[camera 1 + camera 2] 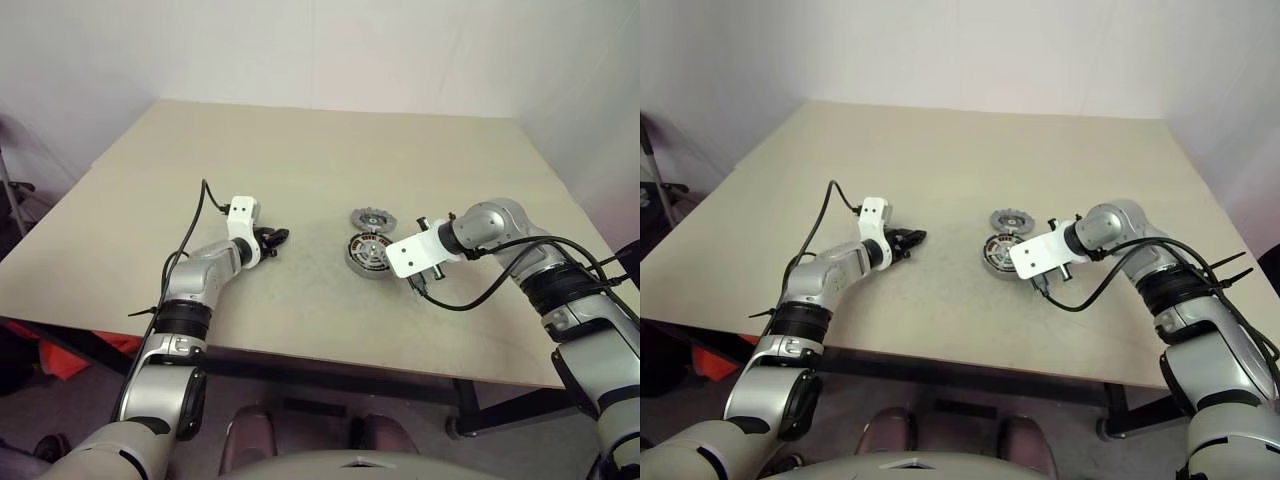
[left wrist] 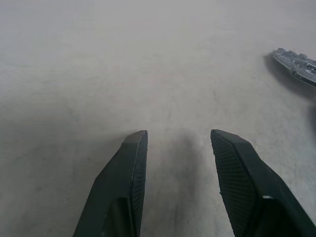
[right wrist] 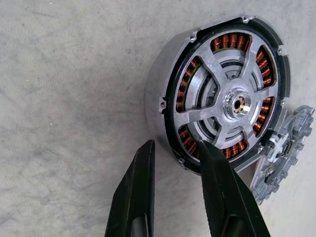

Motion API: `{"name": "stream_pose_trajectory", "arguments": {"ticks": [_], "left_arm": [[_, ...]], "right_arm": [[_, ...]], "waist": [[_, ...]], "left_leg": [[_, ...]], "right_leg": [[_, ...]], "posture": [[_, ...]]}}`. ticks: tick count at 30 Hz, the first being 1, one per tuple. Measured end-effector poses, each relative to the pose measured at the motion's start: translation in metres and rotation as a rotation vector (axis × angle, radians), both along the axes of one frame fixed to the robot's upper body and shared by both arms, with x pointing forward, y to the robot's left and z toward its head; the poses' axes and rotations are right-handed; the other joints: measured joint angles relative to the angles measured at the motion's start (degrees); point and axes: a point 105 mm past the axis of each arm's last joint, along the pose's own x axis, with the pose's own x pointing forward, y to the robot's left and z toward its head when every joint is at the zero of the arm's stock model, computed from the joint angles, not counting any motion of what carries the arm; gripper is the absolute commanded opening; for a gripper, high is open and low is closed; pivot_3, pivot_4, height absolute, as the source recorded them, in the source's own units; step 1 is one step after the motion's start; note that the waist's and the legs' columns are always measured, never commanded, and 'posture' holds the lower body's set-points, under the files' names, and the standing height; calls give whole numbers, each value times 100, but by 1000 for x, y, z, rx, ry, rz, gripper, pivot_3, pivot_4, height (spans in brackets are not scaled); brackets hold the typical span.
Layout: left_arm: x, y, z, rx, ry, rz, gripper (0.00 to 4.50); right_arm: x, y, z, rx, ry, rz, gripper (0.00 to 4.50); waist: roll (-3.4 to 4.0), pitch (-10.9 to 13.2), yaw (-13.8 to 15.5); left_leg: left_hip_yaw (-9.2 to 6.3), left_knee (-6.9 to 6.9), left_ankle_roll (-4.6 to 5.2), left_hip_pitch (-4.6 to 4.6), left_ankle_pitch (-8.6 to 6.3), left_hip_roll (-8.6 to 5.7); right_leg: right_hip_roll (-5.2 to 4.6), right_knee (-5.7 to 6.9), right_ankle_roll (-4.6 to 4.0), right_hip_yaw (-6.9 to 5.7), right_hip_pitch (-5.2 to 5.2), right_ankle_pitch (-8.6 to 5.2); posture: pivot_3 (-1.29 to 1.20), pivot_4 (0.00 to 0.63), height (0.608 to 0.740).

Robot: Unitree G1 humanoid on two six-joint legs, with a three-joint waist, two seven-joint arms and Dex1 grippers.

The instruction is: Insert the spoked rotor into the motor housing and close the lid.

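The motor housing (image 3: 159, 91) stands on the table just left of my right gripper (image 1: 417, 284). The shiny spoked rotor (image 3: 222, 118) sits inside it, with copper windings showing between the spokes. The grey notched lid (image 1: 370, 218) lies flat on the table right behind the housing, touching or nearly touching it. My right gripper (image 3: 175, 145) is open with its fingers a little apart at the housing's near rim; one finger (image 3: 217, 187) overlaps the rim. My left gripper (image 1: 279, 238) hovers open over bare table to the left, with nothing between its fingers (image 2: 131, 168).
The beige table (image 1: 300, 130) stretches wide behind and to the left of the parts. Its front edge (image 1: 330, 355) runs close under both arms. A black cable (image 1: 195, 215) loops off my left forearm.
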Motion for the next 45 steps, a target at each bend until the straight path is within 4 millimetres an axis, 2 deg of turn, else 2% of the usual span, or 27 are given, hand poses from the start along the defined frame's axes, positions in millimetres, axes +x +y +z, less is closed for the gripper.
{"name": "stream_pose_trajectory", "arguments": {"ticks": [3, 16, 22, 25, 29, 32, 35, 40, 45], "left_arm": [[0, 1, 0, 5, -2, 2, 2166], [0, 2, -1, 15, 0, 3, 2166], [0, 1, -1, 15, 2, 2, 2166], [0, 0, -2, 14, 2, 0, 2166], [0, 0, -1, 12, 2, 0, 2166], [0, 1, -2, 13, 3, 3, 2166], [0, 0, -2, 12, 4, 2, 2166], [-1, -1, -3, 13, 7, -2, 2166], [-2, -1, -3, 13, 5, -3, 2166]], "right_arm": [[-1, 3, 0, 2, 1, 16, 159], [3, 4, -2, 17, -17, -12, 159], [8, 1, 8, 128, 56, -194, 159], [2, -1, 13, 172, 112, -251, 159], [-20, -5, 11, 212, 230, -325, 159], [-34, 3, 10, 265, 336, -393, 159], [-40, 11, 11, 313, 404, -461, 159], [-30, 37, 14, 454, 492, -635, 159], [-20, 52, 22, 523, 514, -743, 159]], "waist": [[-4, -2, -31], [-4, -1, -27], [-3, 0, -6], [-3, 0, 7], [-2, 0, 34], [-1, 1, 25], [0, 1, 11], [3, 2, 6], [3, 2, 20]], "left_leg": [[1, 0, -1, 15, 0, 3], [2, 2, -8, 13, 6, 3], [2, 0, -7, -2, 6, 4], [2, -3, 1, -12, 3, 9], [1, -6, 1, -15, 2, 9], [2, -6, 1, -11, 3, 10], [1, -6, -7, -5, 6, 10], [1, -10, -21, 6, 14, 11], [1, -15, -24, 4, 15, 9]], "right_leg": [[2, 7, 0, 1, 6, 0], [0, 17, -5, 0, 3, 3], [-1, 10, -5, -3, -5, 3], [0, -6, -6, -13, -6, 3], [-1, -17, -5, -15, -4, 3], [-1, -13, -5, -14, -3, 3], [0, -7, -5, -12, -3, 3], [1, 6, -5, -11, -2, 3], [0, -2, -5, -11, -1, 3]], "posture": [[0, 0, 740], [0, 0, 740], [0, 0, 740], [0, 0, 740], [0, 0, 740], [0, 0, 740], [0, 0, 740], [0, 0, 740], [0, 0, 740]]}}
